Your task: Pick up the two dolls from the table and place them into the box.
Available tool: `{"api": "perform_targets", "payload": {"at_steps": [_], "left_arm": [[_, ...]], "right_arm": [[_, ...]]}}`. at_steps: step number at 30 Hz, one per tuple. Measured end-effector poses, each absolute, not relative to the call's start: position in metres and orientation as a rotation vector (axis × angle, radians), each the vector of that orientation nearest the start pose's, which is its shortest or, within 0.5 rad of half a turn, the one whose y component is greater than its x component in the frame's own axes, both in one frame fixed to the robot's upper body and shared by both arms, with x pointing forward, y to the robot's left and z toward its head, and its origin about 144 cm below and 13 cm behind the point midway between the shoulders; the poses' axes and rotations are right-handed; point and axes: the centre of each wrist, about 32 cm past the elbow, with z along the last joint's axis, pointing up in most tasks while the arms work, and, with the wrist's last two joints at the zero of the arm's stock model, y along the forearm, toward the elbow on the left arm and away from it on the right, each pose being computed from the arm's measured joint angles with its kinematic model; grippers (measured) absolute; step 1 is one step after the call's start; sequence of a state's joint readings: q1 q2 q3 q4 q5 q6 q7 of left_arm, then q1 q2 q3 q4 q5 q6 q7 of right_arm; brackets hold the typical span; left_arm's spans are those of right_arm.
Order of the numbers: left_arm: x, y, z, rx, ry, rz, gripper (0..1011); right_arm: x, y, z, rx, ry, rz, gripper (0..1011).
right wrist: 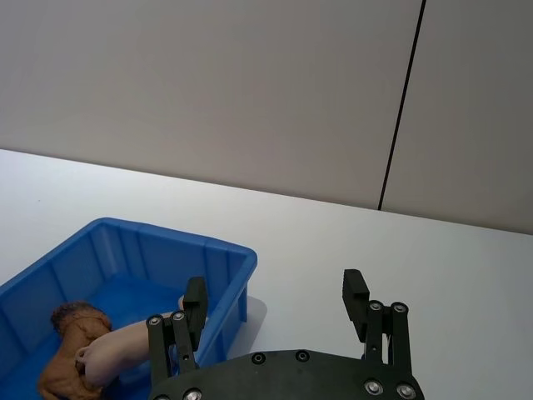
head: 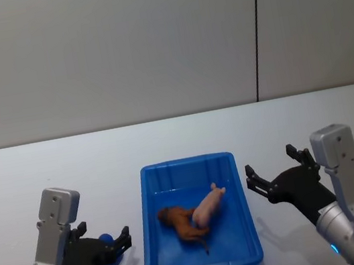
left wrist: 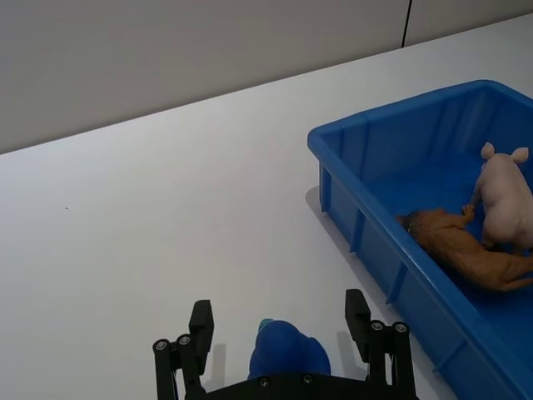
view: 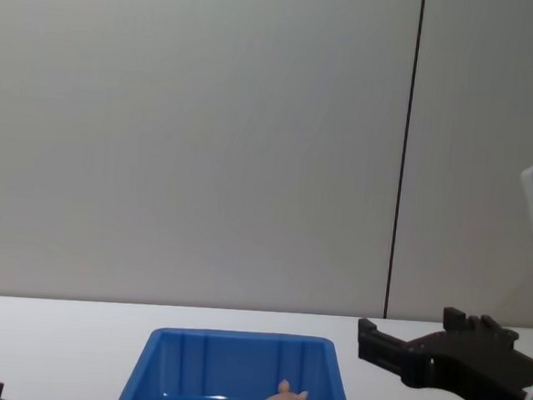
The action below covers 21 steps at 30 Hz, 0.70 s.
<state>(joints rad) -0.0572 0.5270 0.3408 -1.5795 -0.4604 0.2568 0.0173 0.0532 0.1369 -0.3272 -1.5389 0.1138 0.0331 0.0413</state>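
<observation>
Reddish-brown shaggy doll (head: 182, 223) touching pale pink pig doll (head: 208, 206), inside bright blue plastic box (head: 203, 264) between released left claw (head: 119, 241) and released right claw (head: 273, 172)

Two grey-white arms with boxy wrist housings, each ending in a black gripper: left gripper (head: 119, 241), right gripper (head: 271, 169). Silver screws dot the black fingers (right wrist: 356, 297).

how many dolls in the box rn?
2, both inside the blue box. The reddish-brown doll lies on the floor toward the robot's left; the pink pig doll is right beside it, touching it. Nothing in the box appears hidden.
</observation>
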Motion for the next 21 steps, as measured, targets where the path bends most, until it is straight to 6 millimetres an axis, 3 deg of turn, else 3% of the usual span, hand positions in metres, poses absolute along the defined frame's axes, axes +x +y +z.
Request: {"api": "perform_targets", "payload": {"at_steps": [6, 10, 21], "left_arm": [[0.4589, 0.2828, 1.1430, 0.363, 0.192, 1.275, 1001], [0.4600, 0.2834, 1.1412, 0.370, 0.199, 1.274, 948], [0.4626, 0.2840, 1.1382, 0.380, 0.212, 1.279, 653]], "right_arm": [[0.4581, -0.1648, 1.1370, -0.070, 0.009, -1.210, 1001], [0.4581, -0.1648, 1.1370, -0.070, 0.009, -1.210, 1001], [0.4581, -0.1648, 1.1370, -0.070, 0.009, -1.210, 1001]]}}
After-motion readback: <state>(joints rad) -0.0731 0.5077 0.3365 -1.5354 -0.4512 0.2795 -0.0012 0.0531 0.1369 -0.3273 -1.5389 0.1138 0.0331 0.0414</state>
